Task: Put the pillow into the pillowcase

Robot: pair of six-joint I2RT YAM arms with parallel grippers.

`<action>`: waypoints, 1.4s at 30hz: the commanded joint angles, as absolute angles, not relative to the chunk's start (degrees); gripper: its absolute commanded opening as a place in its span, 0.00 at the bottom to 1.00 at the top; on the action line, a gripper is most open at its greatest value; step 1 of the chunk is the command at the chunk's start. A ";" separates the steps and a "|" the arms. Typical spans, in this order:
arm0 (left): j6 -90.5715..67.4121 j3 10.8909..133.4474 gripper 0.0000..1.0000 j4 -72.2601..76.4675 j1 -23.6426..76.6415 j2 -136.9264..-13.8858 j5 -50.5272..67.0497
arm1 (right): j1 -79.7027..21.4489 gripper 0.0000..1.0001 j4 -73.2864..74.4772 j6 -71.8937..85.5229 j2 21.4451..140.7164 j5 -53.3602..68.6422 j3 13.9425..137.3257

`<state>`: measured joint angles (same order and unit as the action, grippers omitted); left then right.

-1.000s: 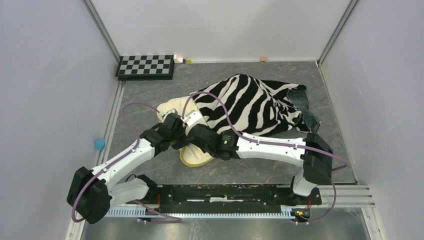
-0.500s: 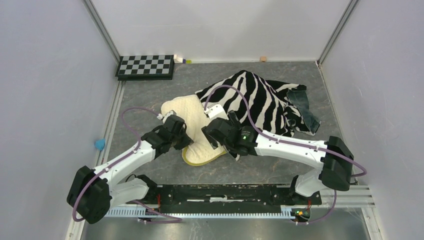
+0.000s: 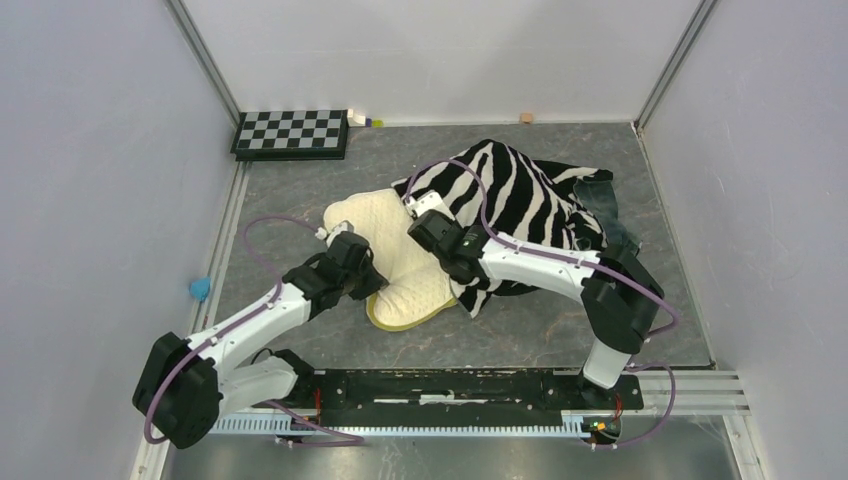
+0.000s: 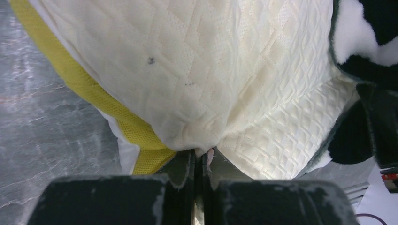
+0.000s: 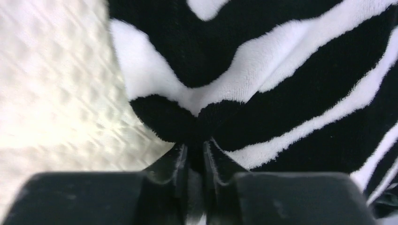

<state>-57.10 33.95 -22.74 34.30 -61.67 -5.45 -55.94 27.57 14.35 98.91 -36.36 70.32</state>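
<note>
Your left gripper (image 4: 199, 157) is clenched on the pillow (image 4: 187, 70): its two fingers meet on a small tuck of the cream quilted cover, right at the fingertips. To the left of that pinch the yellow band (image 4: 84, 84) runs along the pillow's edge, and beyond it lies the grey table (image 4: 42, 117). Ahead of the fingers the pillow bulges upward and fills most of the wrist view. To the right of them a fold of the black-and-white pillowcase (image 4: 356, 37) laps over the pillow's side.

Your right gripper (image 5: 195, 147) is grasping the pillowcase, with its fingers nearly together on the rim of the zebra-striped plush. Just left of that grip the quilted pillow lies bare. Ahead and to the right there is only striped fabric.

From above, the two grippers sit near each other across the pillow, the left one (image 3: 362, 268) at its near left edge and the right one (image 3: 425, 215) at the case's rim. The near half of the pillow is uncovered. The case (image 3: 520, 200) is heaped beyond and to the right of the right gripper, over the pillow's far end. A checkerboard (image 3: 291, 132) rests well apart, by the back wall.
</note>
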 commanded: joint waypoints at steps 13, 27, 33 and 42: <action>-57.53 39.36 0.02 -16.52 41.84 -65.88 -3.84 | -54.52 0.00 18.28 20.55 95.91 -16.50 73.68; -52.48 42.18 1.00 -31.79 28.02 -57.67 -10.42 | -53.71 0.98 22.56 5.51 95.80 -27.49 82.89; -49.24 44.32 1.00 -24.81 19.75 -65.83 -7.24 | -49.46 0.98 23.83 0.47 108.71 -24.70 95.57; -51.15 44.21 0.68 -11.76 17.40 -81.96 -3.77 | -43.94 0.94 23.26 2.66 124.18 -16.24 106.82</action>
<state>-52.05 43.13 -19.05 17.72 -77.78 -5.65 -45.93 23.18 1.21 121.93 -19.92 103.31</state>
